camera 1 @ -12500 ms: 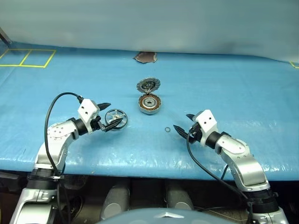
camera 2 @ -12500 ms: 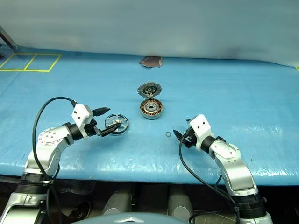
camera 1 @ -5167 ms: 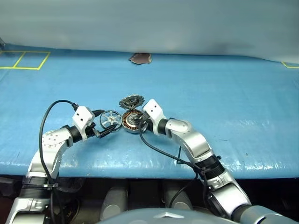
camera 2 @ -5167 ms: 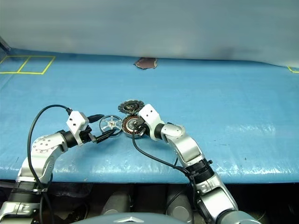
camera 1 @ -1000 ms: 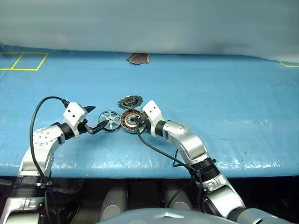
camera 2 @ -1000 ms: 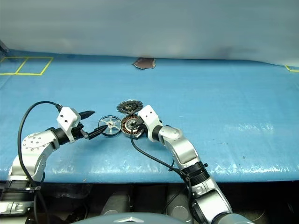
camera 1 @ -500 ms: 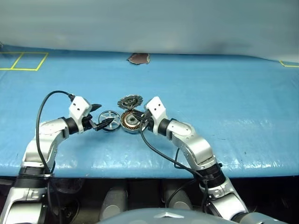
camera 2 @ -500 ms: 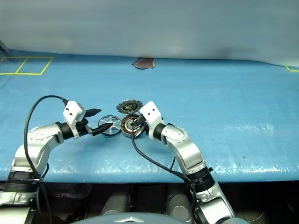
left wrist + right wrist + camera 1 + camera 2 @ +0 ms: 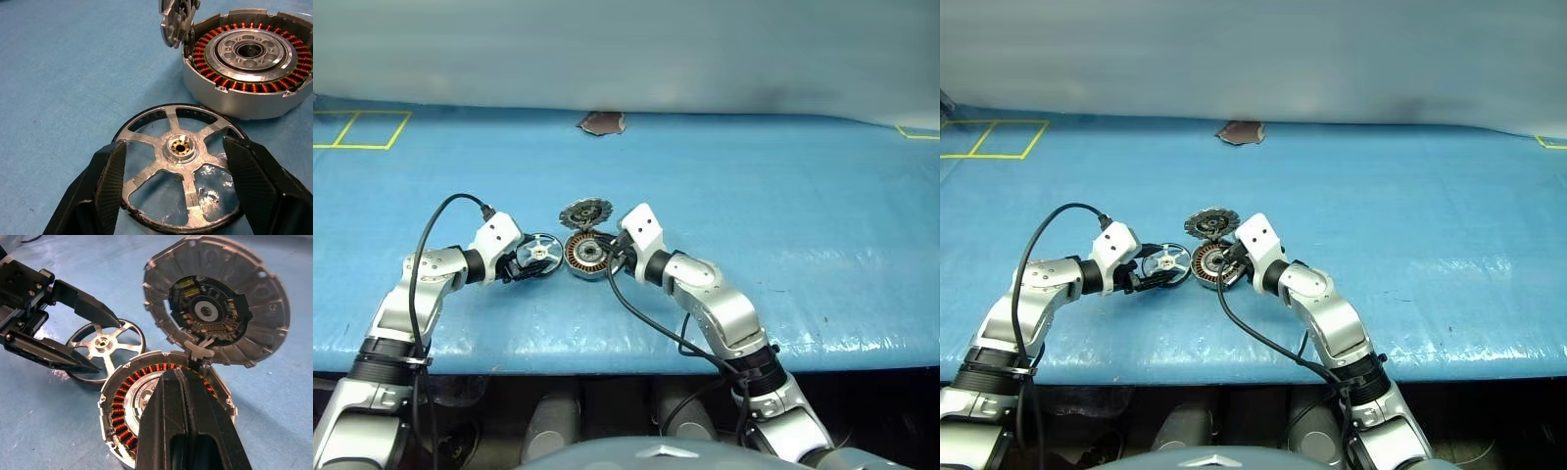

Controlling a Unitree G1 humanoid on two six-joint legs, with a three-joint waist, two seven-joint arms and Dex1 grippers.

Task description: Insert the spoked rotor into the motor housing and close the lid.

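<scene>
The spoked rotor (image 9: pixel 178 161) lies flat on the blue table, just left of the motor housing (image 9: pixel 585 255). My left gripper (image 9: pixel 527 259) reaches over it from the left. In the left wrist view its two black fingers (image 9: pixel 110 181) stand part open at opposite sides of the rotor's rim. The housing (image 9: pixel 249 54) stands open, showing its copper windings. The finned lid (image 9: pixel 585 211) stands tilted up at its far edge, its inner face (image 9: pixel 215 303) towards me. My right gripper (image 9: pixel 176 374) is shut, with its tips resting over the housing's far right windings.
A brown patch (image 9: pixel 600 121) lies at the table's far edge. Yellow tape squares (image 9: pixel 357 127) mark the far left corner. Black cables loop from both wrists. The table's front edge runs just below both arms.
My left gripper has moved down over the rotor, and its fingers have narrowed from wide open to part open. The right gripper stays shut at the housing.
</scene>
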